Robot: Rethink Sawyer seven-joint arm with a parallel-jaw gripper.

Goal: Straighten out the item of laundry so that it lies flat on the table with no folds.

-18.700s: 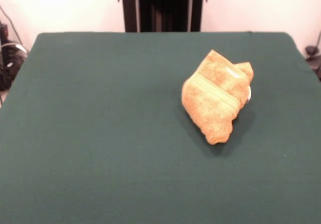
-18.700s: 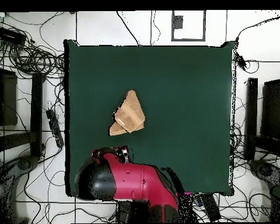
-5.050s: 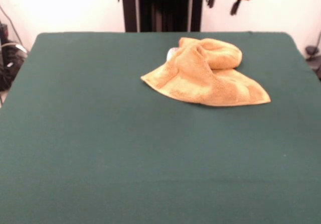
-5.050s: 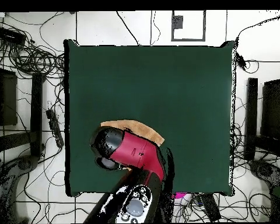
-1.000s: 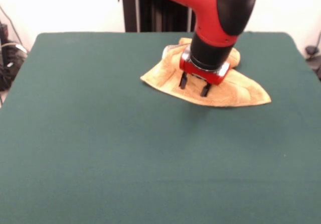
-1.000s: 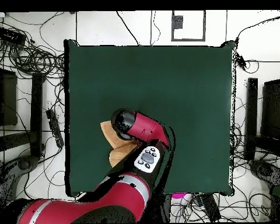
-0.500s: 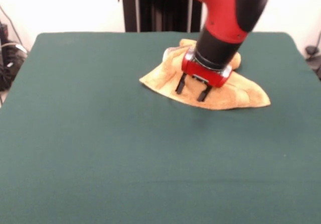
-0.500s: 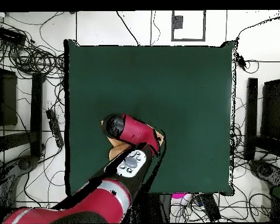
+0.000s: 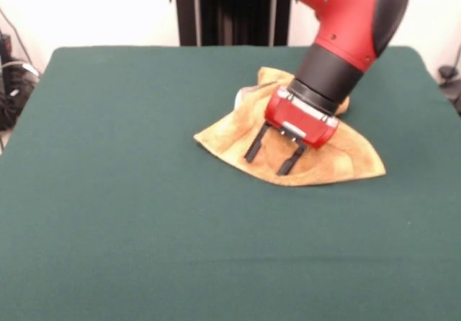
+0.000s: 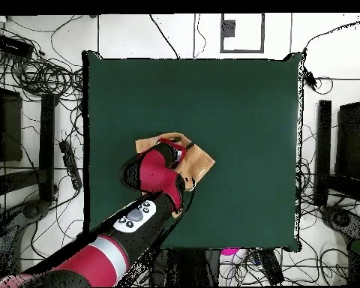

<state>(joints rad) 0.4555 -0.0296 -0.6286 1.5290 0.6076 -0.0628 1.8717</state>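
Note:
The orange-tan towel (image 9: 223,138) lies on the green table (image 9: 108,206) right of centre, spread in a rough triangle with a bunched fold at its far side. A corner points right (image 9: 374,168). My gripper (image 9: 270,157) tilts down from the red arm. Its two black fingers (image 9: 253,147) stand apart, tips on the towel near its front edge, with cloth showing between them. In the overhead view the arm covers most of the towel (image 10: 202,162), and the gripper (image 10: 181,153) sits over its middle. The white tag shows at the towel's far left fold.
The black pedestal column (image 9: 234,8) stands behind the table's far edge. Cables and dark equipment (image 10: 33,75) lie on the floor around the table (image 10: 243,112). A dark object (image 9: 11,83) sits off the table's left edge.
The gripper has come lower and toward the table's front, tilting more. The towel's front edge has shifted forward with it and the cloth lies more spread out.

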